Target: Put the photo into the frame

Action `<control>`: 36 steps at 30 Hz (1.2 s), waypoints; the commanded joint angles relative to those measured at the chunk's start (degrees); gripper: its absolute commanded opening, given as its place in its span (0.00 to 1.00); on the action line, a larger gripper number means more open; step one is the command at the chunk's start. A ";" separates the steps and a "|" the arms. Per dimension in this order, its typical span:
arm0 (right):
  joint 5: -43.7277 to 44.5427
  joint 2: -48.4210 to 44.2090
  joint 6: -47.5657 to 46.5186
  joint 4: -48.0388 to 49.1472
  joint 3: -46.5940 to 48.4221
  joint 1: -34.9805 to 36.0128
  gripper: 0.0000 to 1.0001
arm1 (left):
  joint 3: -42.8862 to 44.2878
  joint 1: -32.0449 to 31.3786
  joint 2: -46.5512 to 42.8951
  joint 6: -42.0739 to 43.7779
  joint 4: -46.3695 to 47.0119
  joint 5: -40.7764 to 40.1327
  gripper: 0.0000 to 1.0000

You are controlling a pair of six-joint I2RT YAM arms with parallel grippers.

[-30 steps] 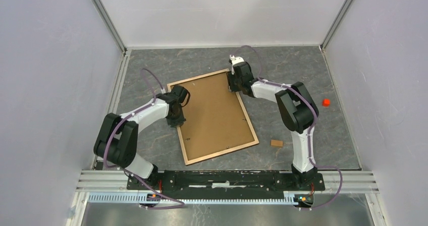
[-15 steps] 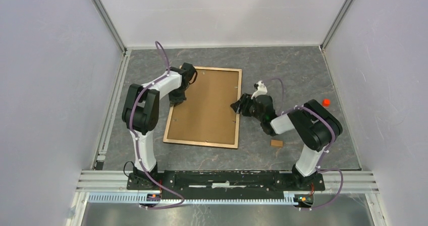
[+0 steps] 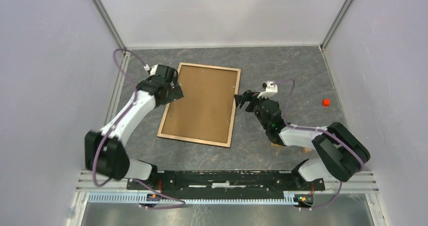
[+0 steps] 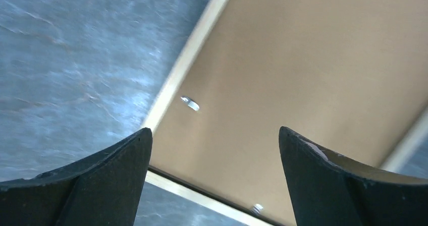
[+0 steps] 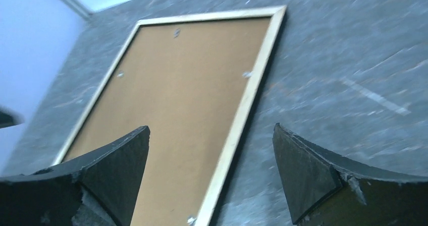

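Observation:
The frame (image 3: 194,139) lies flat on the grey floor with its light wood rim up and the brown backing board (image 3: 202,102) filling it. The photo is hidden. My left gripper (image 3: 174,88) hovers open over the frame's left edge, near its middle; in the left wrist view its gripper (image 4: 213,130) spans the rim (image 4: 186,59) and board (image 4: 303,59), holding nothing. My right gripper (image 3: 241,101) is open just off the frame's right edge; in the right wrist view the gripper (image 5: 211,126) straddles that rim (image 5: 252,90) without touching it.
A small red cube (image 3: 326,102) sits on the floor at the right. White enclosure walls close in the back and both sides, with a metal rail (image 3: 117,85) along the left edge.
The frame has swung straighter and slid left. The left gripper has opened and moved up and farther back. The right gripper has opened wide and drawn back toward its base.

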 commanded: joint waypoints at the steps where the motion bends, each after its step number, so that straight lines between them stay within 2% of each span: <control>1: 7.45 1.61 -19.89 -3.85 7.29 -0.70 0.98 | -9.68 -0.37 -14.18 -9.83 3.59 12.93 1.00; 4: 6.30 9.05 -28.30 -6.97 16.58 -1.58 0.98 | -19.75 -4.09 -23.50 -21.17 4.65 13.11 1.00; 7: 5.44 15.62 -29.02 -11.93 25.17 -2.49 0.98 | -29.81 -8.06 -30.23 -36.08 5.97 14.39 1.00; 9: 4.31 17.71 -28.66 -11.90 26.63 -2.50 0.97 | -34.76 -11.31 -31.85 -46.88 7.98 15.63 0.97; 11: 3.34 17.93 -27.72 -10.69 26.02 -2.56 0.97 | -37.00 -14.77 -31.25 -53.65 10.21 14.54 0.92; 13: 2.92 17.25 -27.33 -9.54 24.72 -2.60 0.97 | -36.58 -17.18 -28.77 -57.82 10.19 12.43 0.91; 16: 3.45 16.04 -27.56 -8.86 22.77 -2.68 0.97 | -36.50 -18.14 -24.04 -62.51 12.42 11.78 0.89; 17: 3.56 15.76 -27.59 -8.84 22.41 -2.70 0.97 | -37.17 -18.18 -22.86 -63.18 14.58 11.90 0.86; 19: 3.72 15.33 -27.56 -8.95 21.75 -2.75 0.97 | -37.85 -18.15 -20.05 -64.96 17.83 12.81 0.74; 24: 4.02 14.88 -27.01 -9.32 21.28 -3.33 0.97 | -37.52 -18.34 -17.14 -65.25 16.74 11.12 0.57; 27: 4.05 14.73 -26.16 -9.27 20.95 -3.83 0.97 | -35.37 -18.23 -15.72 -62.61 12.72 8.26 0.38; 31: 3.95 14.03 -25.58 -9.30 20.19 -4.36 0.97 | -30.52 -18.17 -11.68 -52.93 7.24 4.29 0.25; 33: 3.63 13.71 -25.51 -9.31 19.80 -4.80 0.97 | -28.26 -18.01 -9.21 -45.50 7.03 3.14 0.07; 34: 3.15 13.46 -25.41 -9.78 19.70 -5.05 0.97 | -27.44 -17.97 -7.99 -41.16 6.86 2.55 0.02; 36: 2.63 12.98 -25.38 -10.79 19.65 -5.55 0.98 | -25.22 -17.75 -5.31 -33.36 6.38 1.82 0.02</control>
